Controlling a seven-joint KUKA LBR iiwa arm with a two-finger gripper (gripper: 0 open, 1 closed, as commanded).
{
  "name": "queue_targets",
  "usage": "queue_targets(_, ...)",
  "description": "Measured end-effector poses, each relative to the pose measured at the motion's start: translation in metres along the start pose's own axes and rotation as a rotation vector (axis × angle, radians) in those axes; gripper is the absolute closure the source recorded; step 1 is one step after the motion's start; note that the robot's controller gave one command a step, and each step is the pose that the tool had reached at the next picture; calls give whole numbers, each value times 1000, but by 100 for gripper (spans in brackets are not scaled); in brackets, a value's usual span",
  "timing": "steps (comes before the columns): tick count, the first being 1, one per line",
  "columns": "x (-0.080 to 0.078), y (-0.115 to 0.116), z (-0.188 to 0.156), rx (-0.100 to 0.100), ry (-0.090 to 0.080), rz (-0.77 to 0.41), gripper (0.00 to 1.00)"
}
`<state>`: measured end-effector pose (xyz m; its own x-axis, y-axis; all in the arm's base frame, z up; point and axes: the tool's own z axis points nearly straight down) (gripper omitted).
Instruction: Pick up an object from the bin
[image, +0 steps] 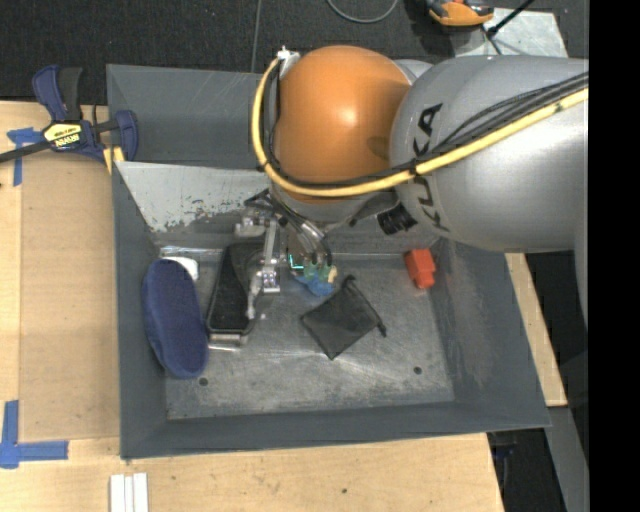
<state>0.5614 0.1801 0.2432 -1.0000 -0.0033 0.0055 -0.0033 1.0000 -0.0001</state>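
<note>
Gripper low in the grey metal bin
Just beside a flat black rectangular case; spread or pressed together, cannot tell

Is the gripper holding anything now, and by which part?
It cannot be told: the gripper is low beside the flat black rectangular device, but no grasp shows.

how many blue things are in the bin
2. A large dark blue oblong thing lies at the left side of the bin; a small lighter blue thing lies near the middle, partly under the arm, which may hide more.
</note>
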Motion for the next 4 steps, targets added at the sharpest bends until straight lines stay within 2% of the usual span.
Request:
queue_targets(1,-15,-8,151,-2,-22,-489,0)
queue_targets(2,-17,-35,142,0,-18,-617,0)
queue_targets(3,-24,-62,127,1,-21,-588,0)
queue_targets(4,-4,-76,146,-1,-32,-525,0)
